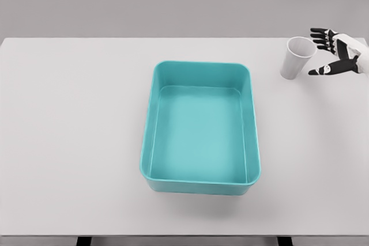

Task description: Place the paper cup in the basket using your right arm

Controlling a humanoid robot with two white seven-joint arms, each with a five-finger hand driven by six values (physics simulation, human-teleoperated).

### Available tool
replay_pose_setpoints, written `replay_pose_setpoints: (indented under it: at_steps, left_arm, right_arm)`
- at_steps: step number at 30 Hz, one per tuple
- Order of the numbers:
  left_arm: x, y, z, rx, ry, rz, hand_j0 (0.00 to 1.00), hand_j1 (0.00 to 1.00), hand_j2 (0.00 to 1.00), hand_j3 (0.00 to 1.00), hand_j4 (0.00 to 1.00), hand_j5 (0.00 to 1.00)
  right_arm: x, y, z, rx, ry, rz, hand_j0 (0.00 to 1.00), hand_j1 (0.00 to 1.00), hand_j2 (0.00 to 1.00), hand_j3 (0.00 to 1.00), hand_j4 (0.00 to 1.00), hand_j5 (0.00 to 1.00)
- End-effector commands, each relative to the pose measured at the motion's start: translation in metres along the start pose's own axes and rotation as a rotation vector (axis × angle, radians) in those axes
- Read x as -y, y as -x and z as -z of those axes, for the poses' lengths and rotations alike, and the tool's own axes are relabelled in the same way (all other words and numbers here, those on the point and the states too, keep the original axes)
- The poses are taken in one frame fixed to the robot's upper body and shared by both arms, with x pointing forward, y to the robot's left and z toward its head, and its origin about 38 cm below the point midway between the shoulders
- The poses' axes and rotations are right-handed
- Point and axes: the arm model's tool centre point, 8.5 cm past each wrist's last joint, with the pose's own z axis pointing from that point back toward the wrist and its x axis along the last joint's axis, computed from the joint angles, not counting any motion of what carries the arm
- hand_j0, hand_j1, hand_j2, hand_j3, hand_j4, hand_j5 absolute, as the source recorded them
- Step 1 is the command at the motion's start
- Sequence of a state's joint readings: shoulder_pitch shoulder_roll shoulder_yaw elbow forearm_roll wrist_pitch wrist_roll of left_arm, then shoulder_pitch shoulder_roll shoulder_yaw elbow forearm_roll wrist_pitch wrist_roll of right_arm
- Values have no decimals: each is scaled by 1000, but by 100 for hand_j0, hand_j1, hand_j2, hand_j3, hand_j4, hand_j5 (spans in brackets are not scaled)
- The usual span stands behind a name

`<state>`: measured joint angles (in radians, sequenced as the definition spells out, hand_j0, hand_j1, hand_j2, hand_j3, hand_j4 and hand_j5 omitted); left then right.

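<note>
A white paper cup (pixel 296 57) stands upright on the white table at the far right, its mouth open upward. My right hand (pixel 330 53) comes in from the right edge just beside the cup, fingers spread and open, a small gap between the black fingertips (pixel 317 31) and the cup's rim. The teal basket (pixel 149 136) sits in the middle of the table, open-topped with nothing inside. The left arm does not show.
The white table (pixel 69 142) runs nearly the full width of the view, its far edge just behind the cup and its front edge near the bottom. Dark table legs show below the front edge.
</note>
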<state>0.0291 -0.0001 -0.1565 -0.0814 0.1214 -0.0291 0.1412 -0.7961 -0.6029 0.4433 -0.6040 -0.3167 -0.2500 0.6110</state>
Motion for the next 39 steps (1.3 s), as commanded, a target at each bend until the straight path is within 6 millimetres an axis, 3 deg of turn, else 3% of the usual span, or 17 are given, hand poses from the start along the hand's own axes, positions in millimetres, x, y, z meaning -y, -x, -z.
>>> replay_pose_setpoints:
  at_steps: [1,39]
  left_arm:
    - [0,0,0,0,0,0,100,100,100,100,100,100]
    - [0,0,0,0,0,0,100,100,100,100,100,100]
  right_arm:
    - [-4,0,3,0,-6,6,99,99,99,99,99,99]
    - [-12,-16,19,50,-11,26,99,99,99,99,99,99]
